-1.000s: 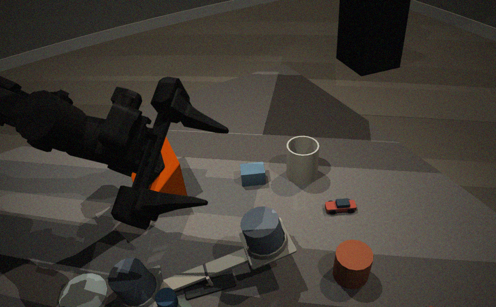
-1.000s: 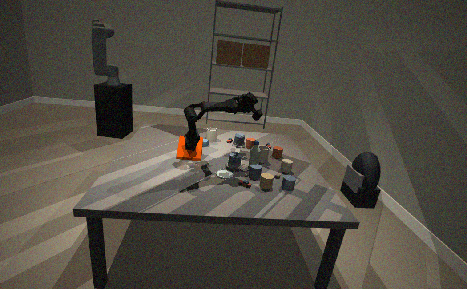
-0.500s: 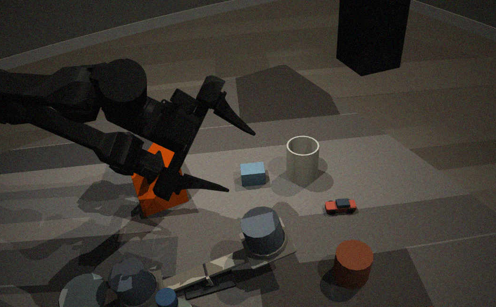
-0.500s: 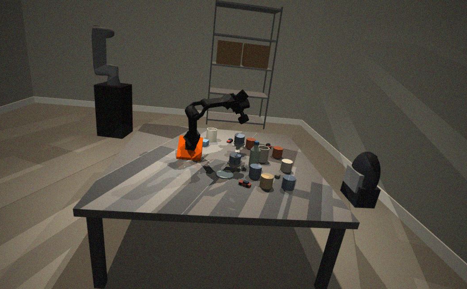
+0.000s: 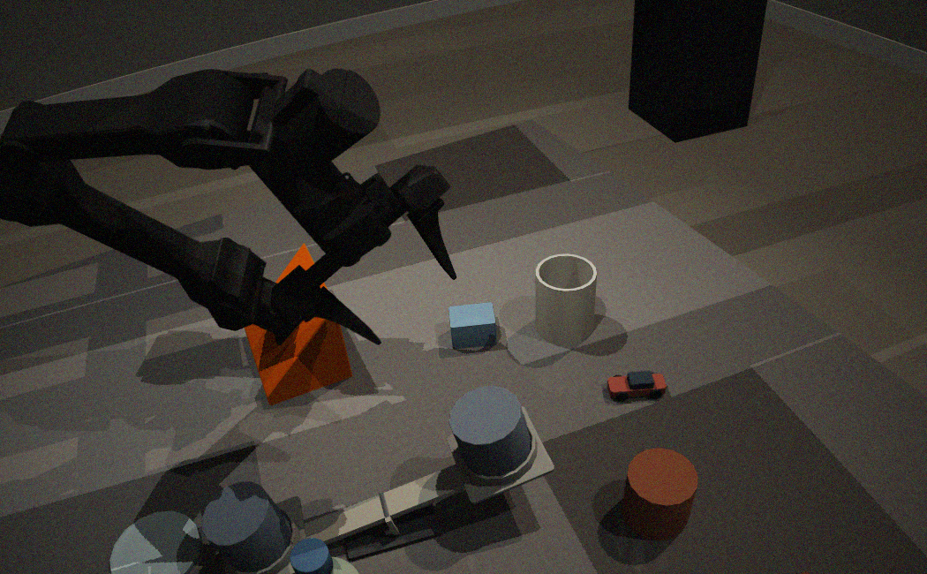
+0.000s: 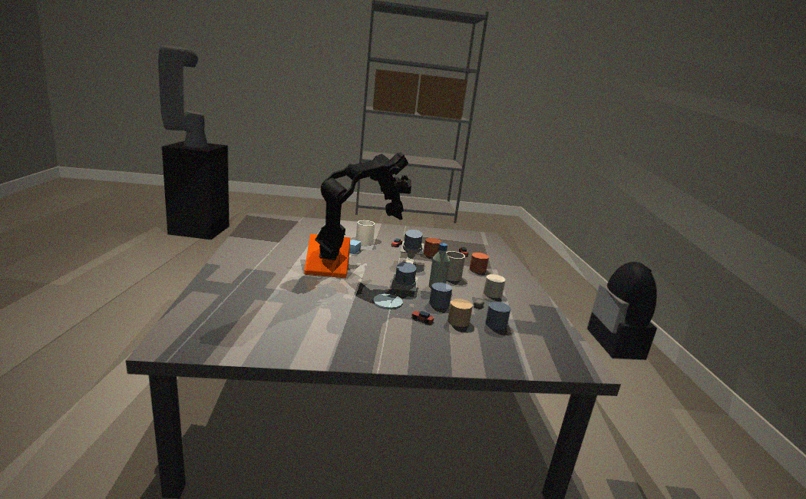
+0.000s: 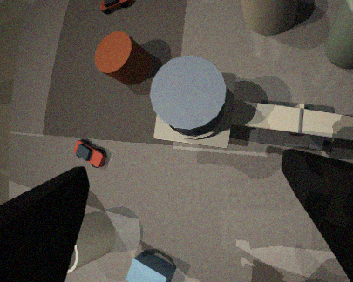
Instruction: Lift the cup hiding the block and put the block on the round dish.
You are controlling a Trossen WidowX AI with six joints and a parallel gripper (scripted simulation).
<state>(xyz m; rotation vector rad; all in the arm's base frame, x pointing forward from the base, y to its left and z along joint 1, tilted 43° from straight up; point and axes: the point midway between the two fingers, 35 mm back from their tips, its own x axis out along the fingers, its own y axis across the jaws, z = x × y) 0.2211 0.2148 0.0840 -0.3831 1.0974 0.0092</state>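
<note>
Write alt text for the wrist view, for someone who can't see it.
The open claw's two black fingers frame the view from below, nothing between them. Ahead, an upside-down blue-grey cup covers one end of a cream balance. Around it are an orange cylinder, a red toy car and a light-blue block.

From where I stand, this looks most like a robotics lab or a workroom, though no sign settles which. My landmark is the broad surface [image 6: 372,375], dark-edged and thick-legged. On it a black jointed arm [image 5: 117,124] [image 6: 331,213] rises from an orange base [image 5: 335,363] [image 6: 316,267]. Beyond the surface, against a plain grey wall [image 6: 282,93], stands an open metal shelf unit [image 6: 366,87] bearing two brown boxes [image 6: 395,90]. Past its far left corner, a grey arm-like machine [image 6: 172,87] sits on a black pedestal [image 6: 195,192]. To its right, a rounded dark object [image 6: 632,294] sits low near the pale baseboard [image 6: 716,387].
</note>
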